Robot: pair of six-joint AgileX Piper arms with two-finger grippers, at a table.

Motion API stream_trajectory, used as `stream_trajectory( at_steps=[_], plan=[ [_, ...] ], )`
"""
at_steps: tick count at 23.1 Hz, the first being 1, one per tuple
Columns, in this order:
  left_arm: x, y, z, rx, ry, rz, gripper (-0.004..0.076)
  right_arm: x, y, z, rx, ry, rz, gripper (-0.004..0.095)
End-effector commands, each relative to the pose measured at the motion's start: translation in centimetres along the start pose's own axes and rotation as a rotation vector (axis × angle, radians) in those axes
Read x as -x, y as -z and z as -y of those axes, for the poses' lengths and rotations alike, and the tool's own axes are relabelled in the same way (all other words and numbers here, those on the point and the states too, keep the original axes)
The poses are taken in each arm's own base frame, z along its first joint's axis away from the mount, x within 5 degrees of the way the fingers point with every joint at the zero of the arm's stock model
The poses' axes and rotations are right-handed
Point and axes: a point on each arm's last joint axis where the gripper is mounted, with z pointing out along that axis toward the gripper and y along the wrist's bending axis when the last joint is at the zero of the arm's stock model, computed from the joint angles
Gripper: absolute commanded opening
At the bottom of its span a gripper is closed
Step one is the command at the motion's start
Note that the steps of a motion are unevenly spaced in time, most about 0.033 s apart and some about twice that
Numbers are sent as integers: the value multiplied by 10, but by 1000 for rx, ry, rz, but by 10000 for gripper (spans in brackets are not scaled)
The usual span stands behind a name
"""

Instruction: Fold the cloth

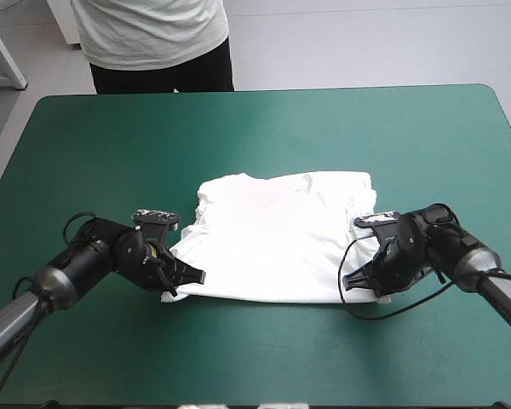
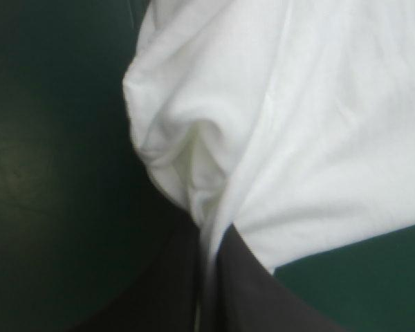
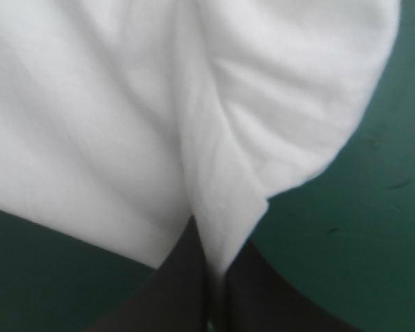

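I saw the left jaws and right jaws each clamped on a near corner of the T-shirt [image 1: 281,239].

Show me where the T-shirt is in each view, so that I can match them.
High view: the T-shirt lies flat mid-table, left gripper and right gripper at its near corners.
Left wrist view: the T-shirt ahead of the fingers, one corner pinched between them.
Right wrist view: T-shirt likewise, the other near corner.
Shared landmark: the teal-green cover beside the pinched corner.
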Motion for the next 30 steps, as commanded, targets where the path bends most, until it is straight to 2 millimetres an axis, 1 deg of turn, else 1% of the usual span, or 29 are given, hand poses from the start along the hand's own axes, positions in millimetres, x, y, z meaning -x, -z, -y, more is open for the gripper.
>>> stream_trajectory(
  at_steps=[1, 5, 7, 8, 9, 10, 11, 12, 13, 15, 18, 20, 21, 22, 23, 27, 30],
  plan=[
    [-6, 32, 3, -34, -2, 86, -10, -3, 36, -3, 11, 10, 91, -13],
    [-12, 49, 4, -62, 6, 128, -10, -4, 57, -5, 24, -5, 155, -13],
    [-10, 56, 5, -71, 7, 153, -10, -2, 67, -6, 28, -7, 194, -13],
    [-4, 65, 7, -82, 4, 196, -10, 4, 76, -7, 32, -5, 232, -13],
    [0, 71, 8, -86, 1, 224, -10, 6, 81, -8, 35, -4, 251, -13],
    [10, 82, 10, -92, -7, 290, -10, 12, 91, -9, 40, -1, 307, -13],
    [13, 87, 11, -95, -11, 322, -10, 15, 94, -9, 39, 1, 332, -13],
    [23, 97, 11, -80, -25, 399, -10, 21, 104, -9, 34, 6, 397, -13],
    [27, 101, 11, -65, -21, 425, -10, 24, 108, -9, 25, 9, 428, -13],
    [44, 108, 7, 15, -31, 472, -10, 36, 122, -3, -13, -12, 543, -13],
    [62, 105, 9, 50, -47, 494, -10, 51, 125, 6, -45, -39, 598, -13],
    [76, 100, 8, 64, -46, 521, -10, 64, 121, 12, -59, -55, 604, -13],
    [86, 96, 6, 66, -22, 541, -10, 75, 117, 18, -70, -67, 609, -13],
    [90, 94, 5, 69, -19, 546, -10, 81, 114, 19, -72, -72, 613, -13],
    [98, 90, 3, 71, -11, 557, -10, 92, 110, 23, -75, -80, 622, -13],
    [110, 76, -5, 77, 7, 573, -10, 115, 97, 29, -79, -92, 626, -13],
    [118, 62, -5, 81, -3, 564, -10, 132, 86, 30, -79, -91, 621, -13]
  ],
)
